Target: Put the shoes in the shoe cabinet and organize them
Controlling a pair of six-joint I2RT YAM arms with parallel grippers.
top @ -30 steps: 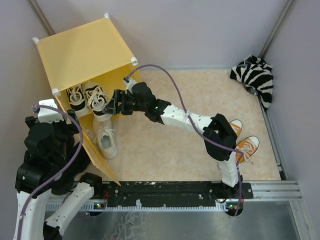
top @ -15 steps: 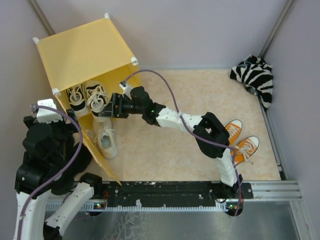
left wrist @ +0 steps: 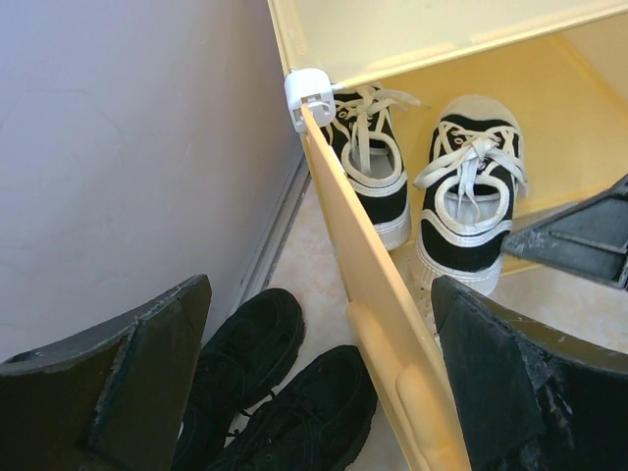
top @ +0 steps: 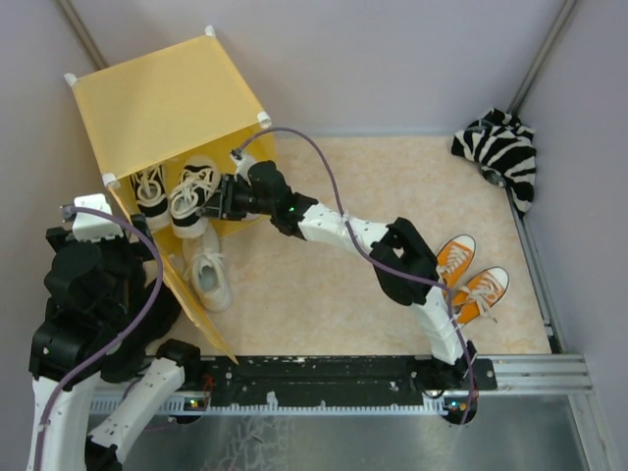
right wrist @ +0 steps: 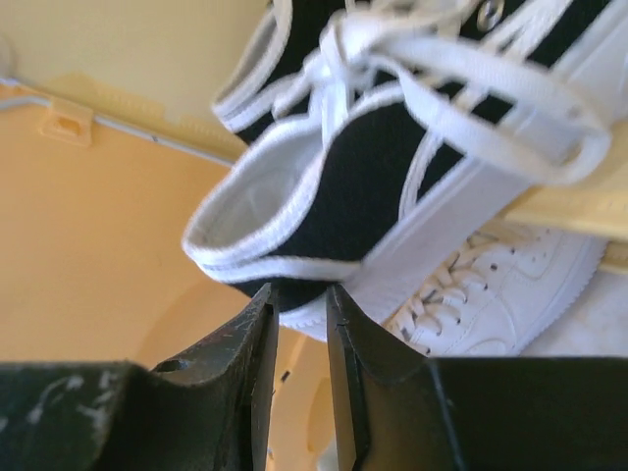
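- The right gripper [top: 218,199] was pressing against the heel of a black-and-white shoe [top: 193,188] at the mouth of the cabinet [top: 162,103], far left.
- A second such shoe [top: 150,191] stood just left of it.
- The left gripper [left wrist: 314,383] was open by the door [left wrist: 378,324].
- The orange pair [top: 473,277] lay near right.

At frame bottom, 2 dark fingers [right wrist: 257,339] push against the heel of a black-and-white sneaker [right wrist: 392,167]. A white sneaker [right wrist: 500,285] lies lower right; yellow cabinet panel [right wrist: 88,226] fills the left.
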